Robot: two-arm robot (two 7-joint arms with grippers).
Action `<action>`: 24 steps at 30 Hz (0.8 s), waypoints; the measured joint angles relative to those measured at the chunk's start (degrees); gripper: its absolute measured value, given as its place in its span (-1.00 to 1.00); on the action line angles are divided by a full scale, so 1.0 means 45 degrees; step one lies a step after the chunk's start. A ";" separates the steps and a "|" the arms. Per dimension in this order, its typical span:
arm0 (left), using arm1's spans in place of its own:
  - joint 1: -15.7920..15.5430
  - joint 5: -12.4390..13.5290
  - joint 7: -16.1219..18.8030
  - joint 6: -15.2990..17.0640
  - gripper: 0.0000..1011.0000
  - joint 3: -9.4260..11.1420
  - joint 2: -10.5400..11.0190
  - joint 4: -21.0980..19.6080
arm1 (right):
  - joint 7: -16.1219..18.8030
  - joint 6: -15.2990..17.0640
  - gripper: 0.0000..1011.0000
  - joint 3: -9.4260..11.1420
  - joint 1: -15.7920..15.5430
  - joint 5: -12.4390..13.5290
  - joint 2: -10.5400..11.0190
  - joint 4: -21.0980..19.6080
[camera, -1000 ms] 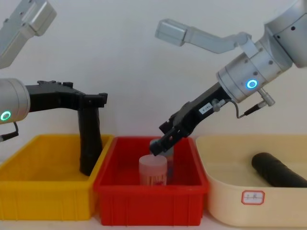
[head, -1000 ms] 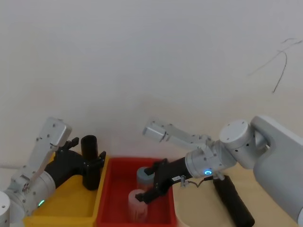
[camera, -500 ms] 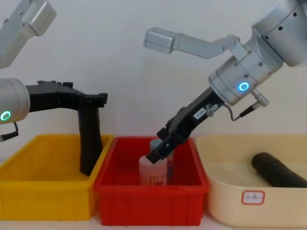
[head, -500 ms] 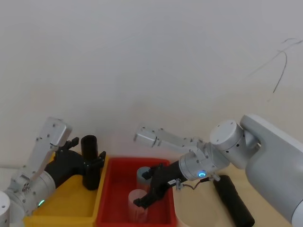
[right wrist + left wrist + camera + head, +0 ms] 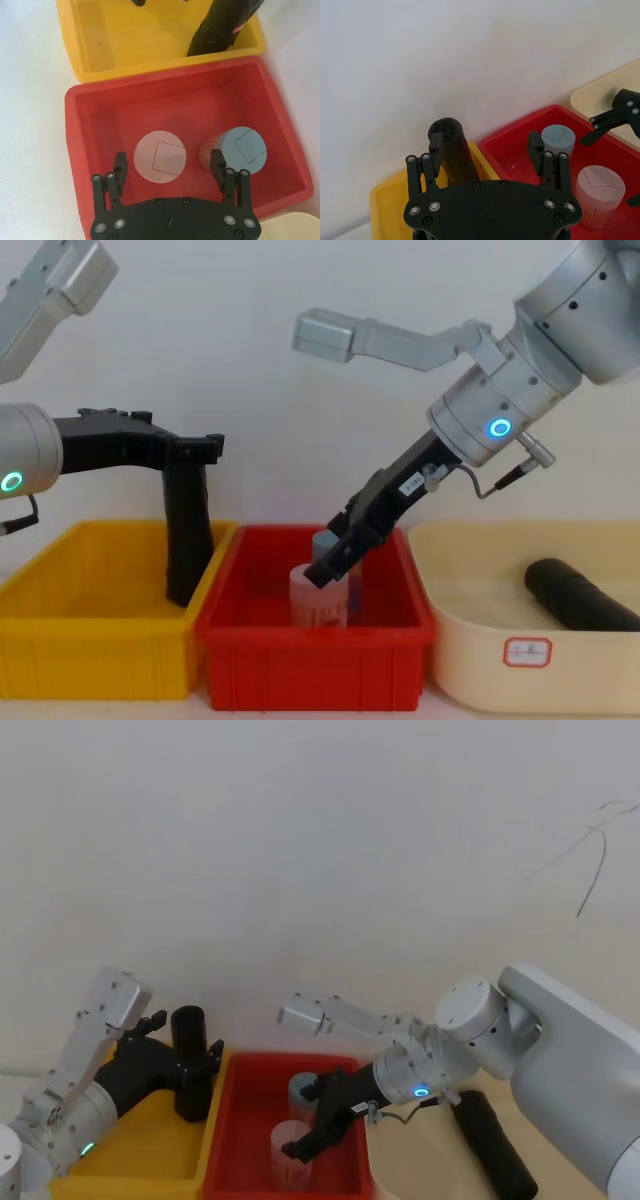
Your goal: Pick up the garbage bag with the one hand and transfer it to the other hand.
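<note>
- Where the head view looks down on the red bin [image 5: 240, 1120], we see the left gripper [image 5: 185, 1038], green-lit, just beside that bin's left wall, over the yellow bin [image 5: 130, 1160]. Its fingers are spread to either side of the garbage bag roll [image 5: 190, 1065], which stands upright against the yellow wall nearest the red bin.
- From the same view, the right gripper [image 5: 300, 1120], blue-lit, reaches down into the red bin, beside a pink-lidded cup [image 5: 290, 1155] and a blue-lidded cup [image 5: 303, 1090]. A second black roll [image 5: 490, 1145] lies in the beige tub [image 5: 400, 1170] touching the red bin's right side.
- Through the left wrist view, we see the left gripper's fingers [image 5: 436, 145] wide apart. The garbage bag roll [image 5: 452, 155] sits close by one of them; whether they touch, we cannot tell. The other finger hangs over the red bin's near corner.
- Through the right wrist view, we see the right gripper's fingers [image 5: 120, 167] open inside the red bin, with the pink-lidded cup [image 5: 160, 156] between them and the blue-lidded cup [image 5: 240, 147] just outside one finger.
- Across the chest view, the left gripper [image 5: 205, 445] hovers above the yellow bin's right side with the garbage bag roll [image 5: 187, 540] below it, its foot in the yellow bin. The right gripper [image 5: 335, 552] slants down into the red bin, its tips at the pink-lidded cup's top.
</note>
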 joint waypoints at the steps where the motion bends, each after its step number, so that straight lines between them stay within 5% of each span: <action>1: 0.0000 0.0000 0.0000 0.0000 0.98 0.0000 0.0000 0.0000 | -0.0009 0.0000 0.98 0.0001 -0.0001 -0.0007 -0.0013 0.0021; 24: 0.0000 0.0000 0.0000 0.0000 0.98 0.0000 0.0000 0.0000 | -0.0165 -0.0169 0.98 0.0105 0.0051 -0.0306 -0.0427 0.0848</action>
